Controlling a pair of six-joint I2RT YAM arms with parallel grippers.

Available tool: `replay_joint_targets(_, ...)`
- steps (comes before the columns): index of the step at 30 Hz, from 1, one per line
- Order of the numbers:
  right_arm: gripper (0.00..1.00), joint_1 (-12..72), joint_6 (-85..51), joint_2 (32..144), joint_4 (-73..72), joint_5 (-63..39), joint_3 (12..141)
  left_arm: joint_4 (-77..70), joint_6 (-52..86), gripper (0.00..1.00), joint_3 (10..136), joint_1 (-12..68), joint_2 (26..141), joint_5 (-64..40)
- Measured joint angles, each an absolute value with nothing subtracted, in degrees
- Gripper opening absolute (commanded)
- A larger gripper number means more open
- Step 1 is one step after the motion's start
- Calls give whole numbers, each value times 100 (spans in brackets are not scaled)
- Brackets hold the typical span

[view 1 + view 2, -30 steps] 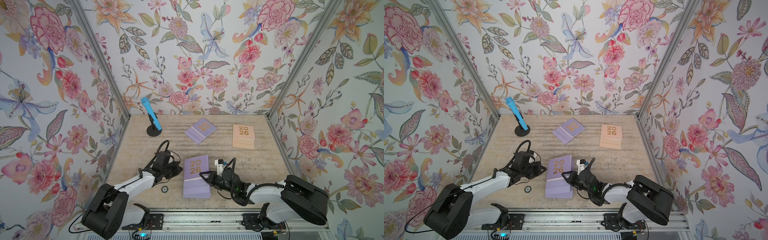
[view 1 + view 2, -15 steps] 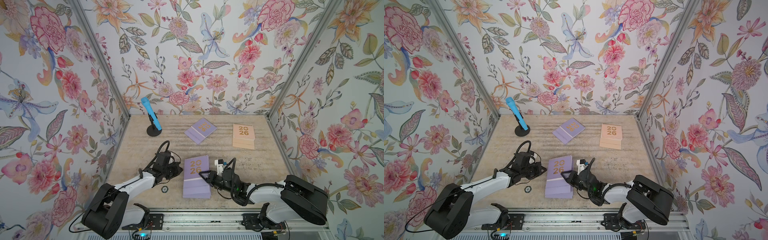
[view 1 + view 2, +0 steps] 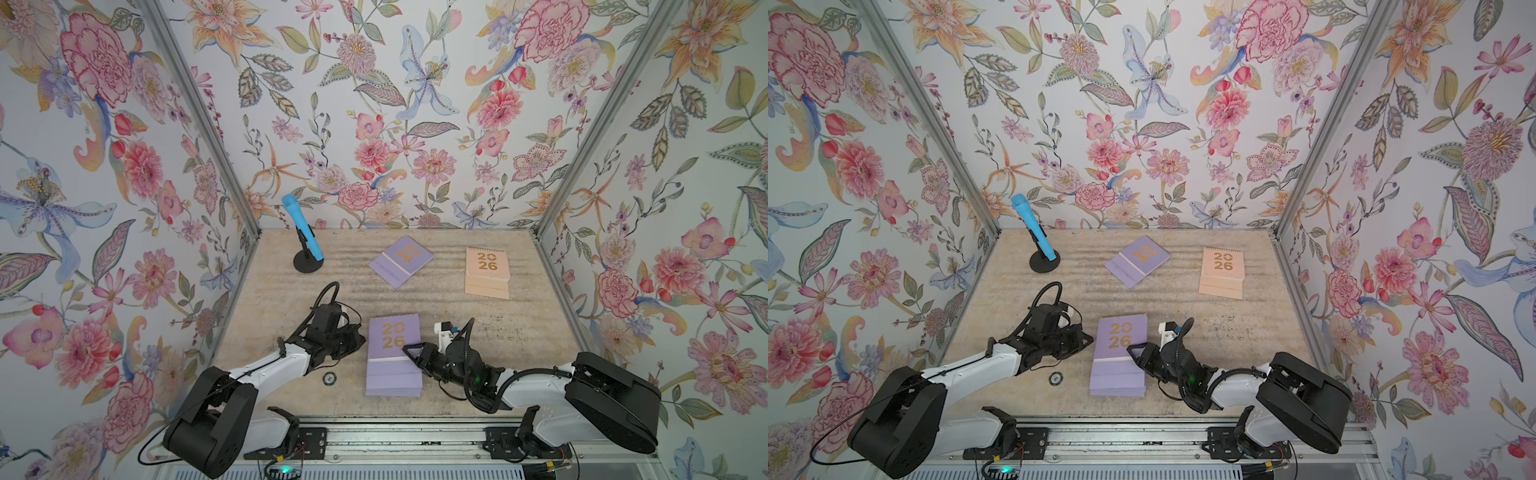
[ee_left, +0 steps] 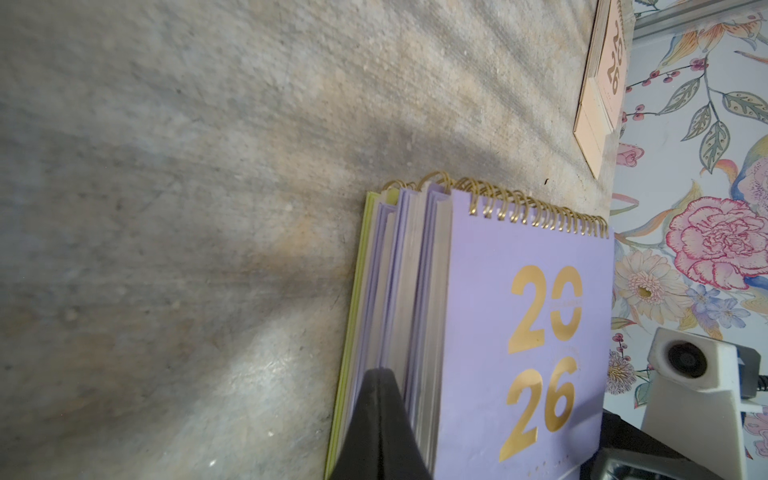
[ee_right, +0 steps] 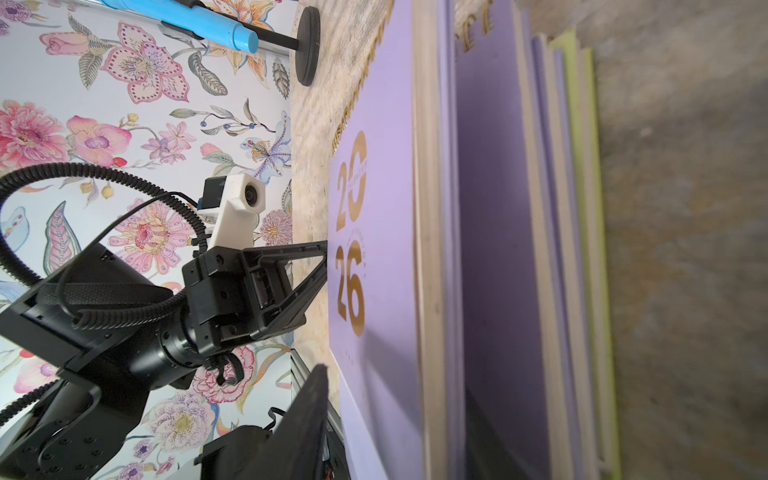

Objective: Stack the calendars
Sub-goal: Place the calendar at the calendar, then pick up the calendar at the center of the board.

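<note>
Right gripper point(image 3: 411, 353) stands parted over the right edge of the front stack point(image 3: 390, 376); left gripper point(image 3: 358, 341), pressed together, braces the other edge. Behind lie a lavender calendar point(image 3: 401, 261) and a peach calendar point(image 3: 487, 272): light, stiff and slick, I'd judge, so I'd pinch a coil-free edge.

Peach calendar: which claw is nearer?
Right. The right claw is at the stack's edge facing the peach calendar; the left claw is at the stack's far edge, farther away.
</note>
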State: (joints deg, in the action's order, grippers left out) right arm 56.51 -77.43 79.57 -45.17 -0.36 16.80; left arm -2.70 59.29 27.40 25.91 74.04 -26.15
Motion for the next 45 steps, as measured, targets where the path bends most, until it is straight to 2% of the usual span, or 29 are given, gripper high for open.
replay_joint_targets(17, 59, 5459, -7741, 7406, -3970, 93, 1400, -270, 5942, 0, 2740, 2591, 7413, -2508)
replay_joint_targets(26, 64, 5002, -7719, 6578, -3310, 84, 1212, -193, 5920, 0, 2884, 2596, 7662, -2453)
replay_joint_targets(32, 66, 4176, -7566, 5666, -2425, -82, 1208, 187, 5651, 0, 3656, 2587, 8049, -2204)
replay_joint_targets(37, 68, 2978, -7262, 5419, -1551, -587, 1347, 635, 5280, 0, 4617, 2508, 8562, -1984)
replay_joint_targets(41, 69, 2014, -6836, 5828, -1107, -1179, 1870, 864, 5004, 0, 5433, 2394, 9174, -1870)
replay_joint_targets(45, 70, 1332, -6289, 6925, -803, -1765, 2895, 1083, 4836, 0, 6136, 2272, 9815, -1787)
